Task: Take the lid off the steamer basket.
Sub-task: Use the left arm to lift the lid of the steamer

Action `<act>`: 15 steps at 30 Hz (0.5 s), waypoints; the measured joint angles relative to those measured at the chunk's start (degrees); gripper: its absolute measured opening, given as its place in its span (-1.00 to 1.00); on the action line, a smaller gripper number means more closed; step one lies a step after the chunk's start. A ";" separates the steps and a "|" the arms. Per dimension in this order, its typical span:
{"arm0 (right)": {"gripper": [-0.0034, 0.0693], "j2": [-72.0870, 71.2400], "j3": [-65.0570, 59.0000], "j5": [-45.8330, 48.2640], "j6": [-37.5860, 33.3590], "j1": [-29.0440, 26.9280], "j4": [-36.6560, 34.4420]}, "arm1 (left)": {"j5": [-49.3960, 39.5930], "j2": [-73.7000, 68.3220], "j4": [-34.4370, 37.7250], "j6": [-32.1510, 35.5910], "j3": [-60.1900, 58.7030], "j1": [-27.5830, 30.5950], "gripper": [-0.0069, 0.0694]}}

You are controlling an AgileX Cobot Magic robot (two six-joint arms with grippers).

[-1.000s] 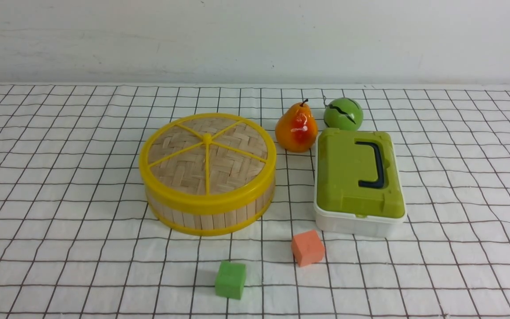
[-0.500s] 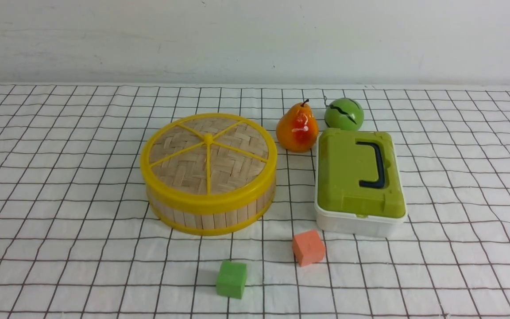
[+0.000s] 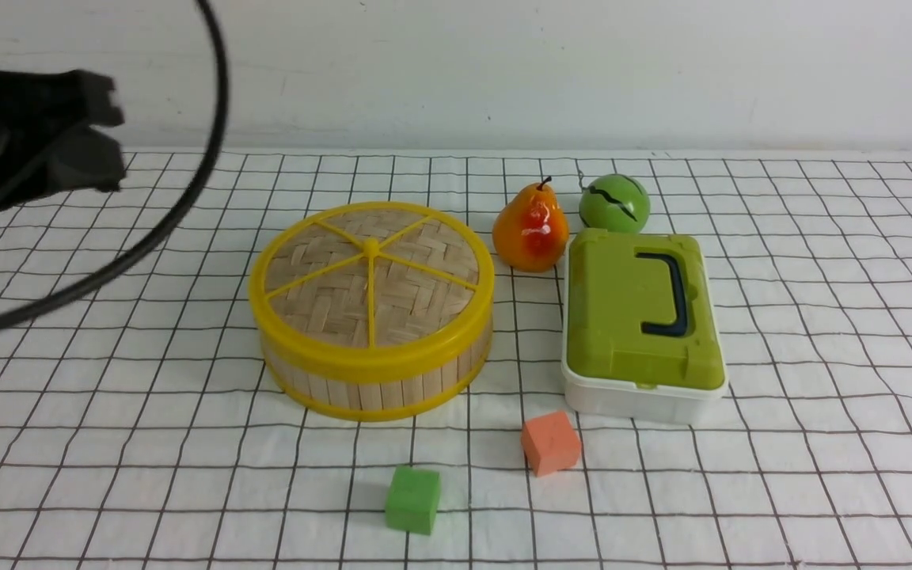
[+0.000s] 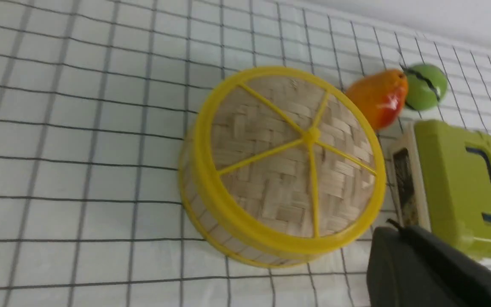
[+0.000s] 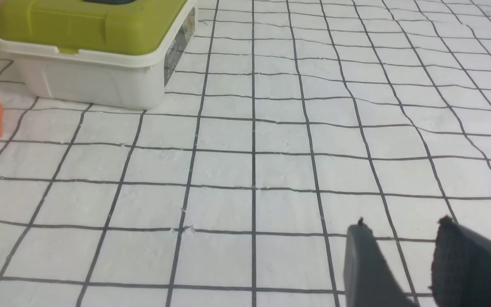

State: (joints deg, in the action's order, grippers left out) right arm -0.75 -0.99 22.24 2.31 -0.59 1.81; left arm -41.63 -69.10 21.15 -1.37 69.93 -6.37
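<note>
You have a white cloth (image 3: pixel 108 443) ruled with a dark grid covering the whole table, slightly wrinkled, and a plain pale wall (image 3: pixel 503 71) behind it.

At the far left of the front view, your left gripper (image 3: pixel 108 131) hangs blurred and high above the cloth, well apart from everything on it. A black cable (image 3: pixel 210 142) loops down from it. Its fingers are pressed together with nothing between them; in the left wrist view the gripper (image 4: pixel 399 247) shows as one dark mass, looking down at the basket from above.

Left of centre sits the basket (image 3: pixel 377 388), upright on the cloth. The lid (image 3: pixel 371 277) lies flat on it, seated all round the rim, with nothing touching it.

Nearer to you lie a green cube (image 3: pixel 412 499) and, to its right, an orange cube (image 3: pixel 551 442). Behind them a pear (image 3: pixel 530 229) stands just beside a green ball (image 3: pixel 614 203). The box (image 3: pixel 622 317) sits right of the basket, near it but apart, with its green top on.

Your right gripper (image 5: pixel 401 224) shows only in its wrist view: fingers spread, empty, low over bare cloth, with the box and orange cube beyond it.
</note>
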 joint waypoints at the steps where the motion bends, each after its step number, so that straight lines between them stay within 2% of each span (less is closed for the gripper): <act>1: -0.25 0.00 0.00 0.00 0.00 0.00 0.00 | -1.80 -3.26 2.45 2.47 2.88 0.00 -0.85; 4: -0.25 0.00 0.00 0.00 0.00 0.00 0.00 | -6.68 -10.93 7.60 6.69 9.50 0.00 -0.85; 8: -0.25 0.00 0.00 0.00 -0.04 0.00 0.00 | -10.48 -18.29 7.80 7.79 16.44 -0.28 -0.85; 11: -0.25 0.00 0.00 0.00 -0.04 0.00 0.00 | -11.49 -23.22 3.20 6.88 21.48 -2.57 -0.85; 15: -0.25 0.00 0.00 0.00 -0.04 0.00 0.00 | -11.66 -28.69 -7.17 3.90 27.31 -8.51 -0.85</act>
State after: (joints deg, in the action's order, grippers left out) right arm -0.75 -0.99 22.24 2.28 -0.59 1.81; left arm -53.29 -97.79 13.98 2.53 97.24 -14.88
